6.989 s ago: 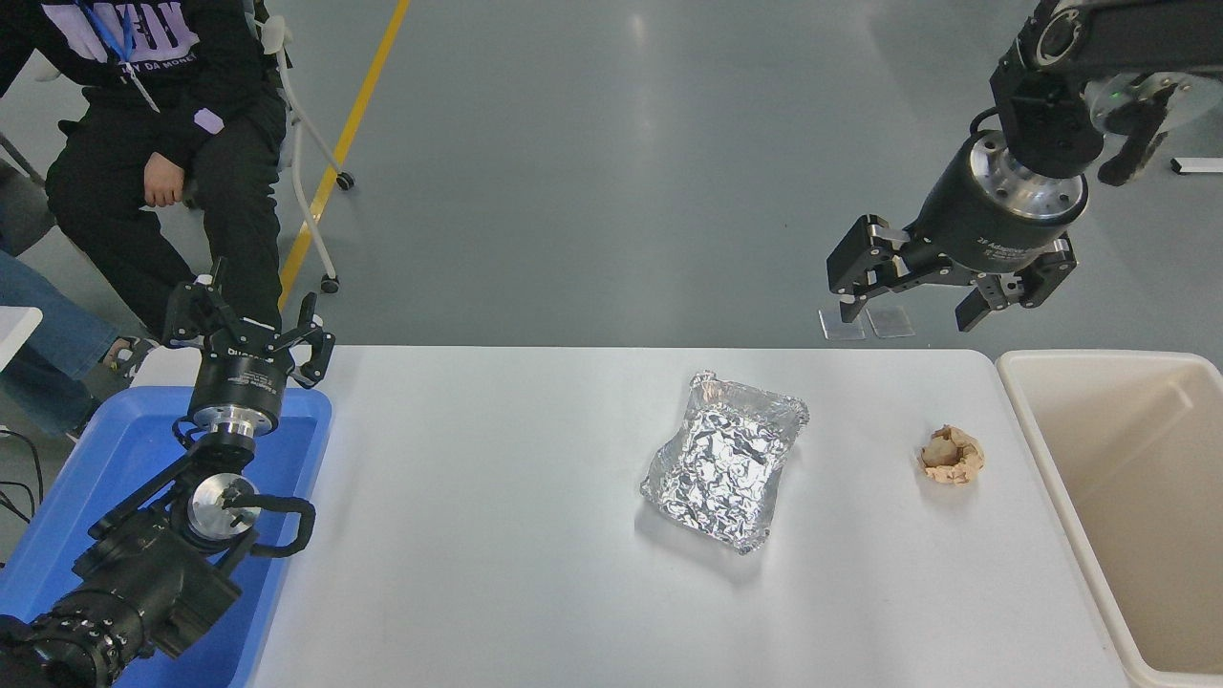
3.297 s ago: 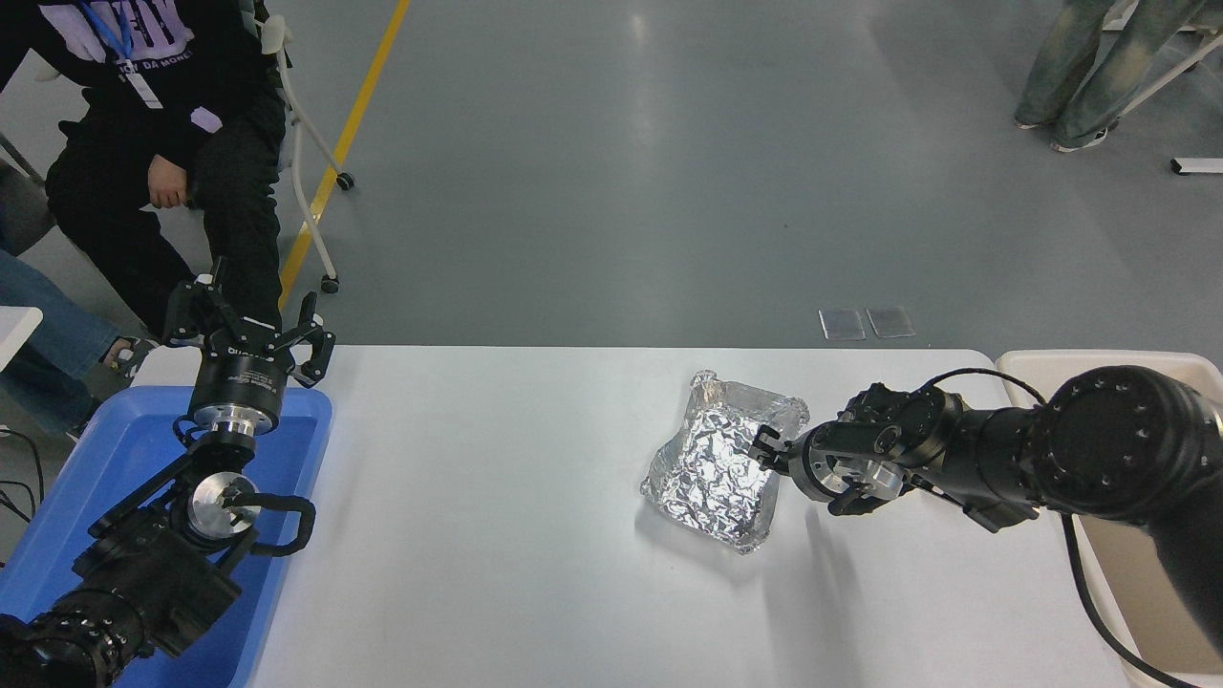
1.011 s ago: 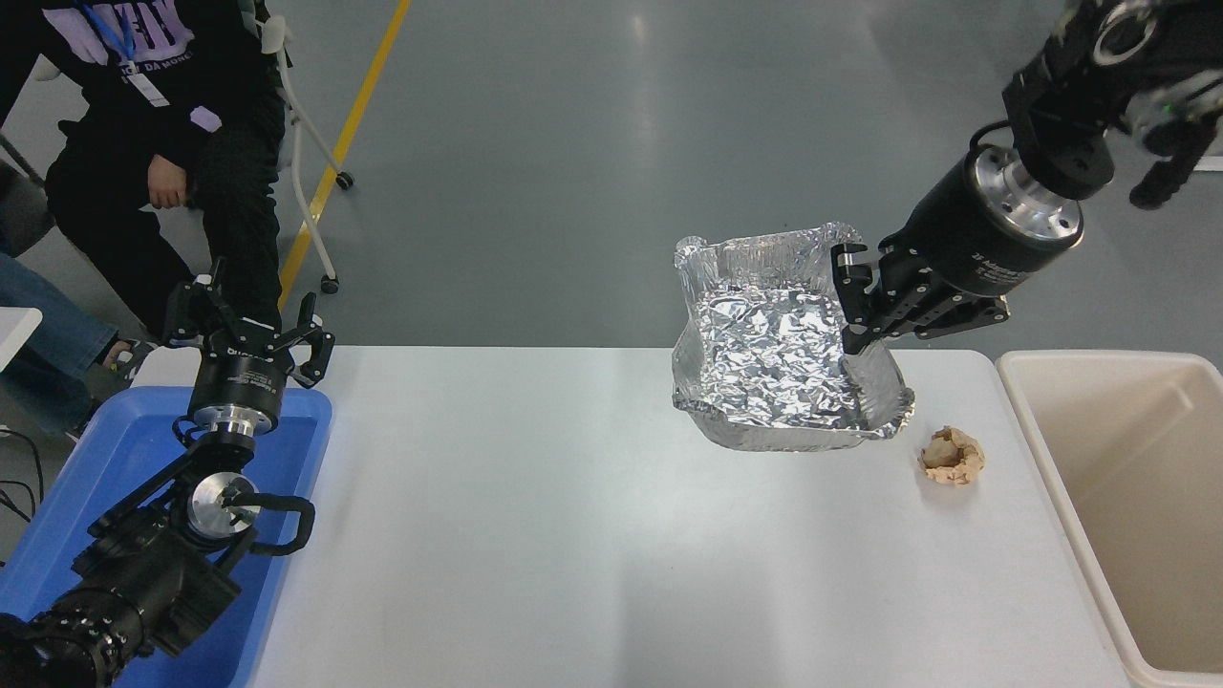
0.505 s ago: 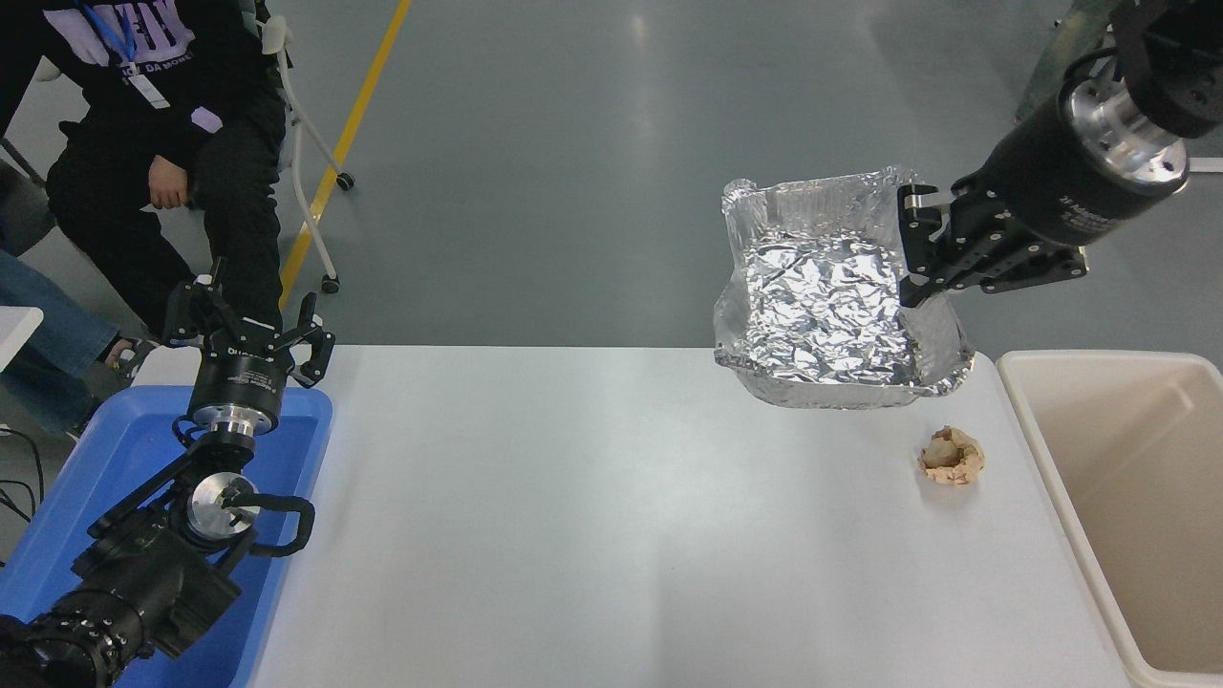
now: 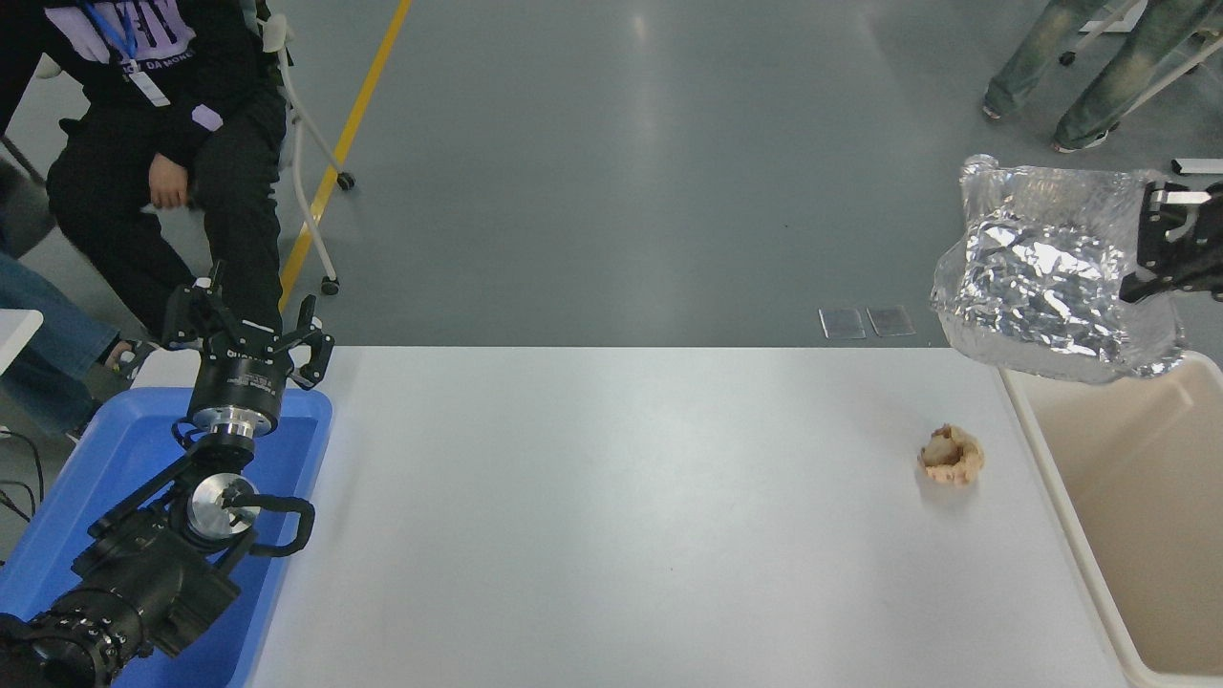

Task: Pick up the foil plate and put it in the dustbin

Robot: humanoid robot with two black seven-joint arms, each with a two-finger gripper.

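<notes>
The shiny wrinkled foil plate (image 5: 1046, 277) hangs in the air at the right edge of the picture, above the far left corner of the beige dustbin (image 5: 1137, 497). My right gripper (image 5: 1151, 253) is shut on the plate's right rim; most of the arm is out of frame. The dustbin stands beside the table's right end and looks empty where it shows. My left gripper (image 5: 246, 325) is parked at the lower left over the blue tub, fingers spread open and empty.
A small tan crumpled paper lump (image 5: 952, 456) lies on the white table (image 5: 611, 516) near the dustbin. A blue tub (image 5: 105, 468) sits at the left. A person sits at the far left (image 5: 153, 143); another person's legs (image 5: 1089, 67) stand at top right.
My right gripper has carried the foil plate up off the table and to the right, from the table's middle to above the dustbin's far left corner. The left arm has not moved.
</notes>
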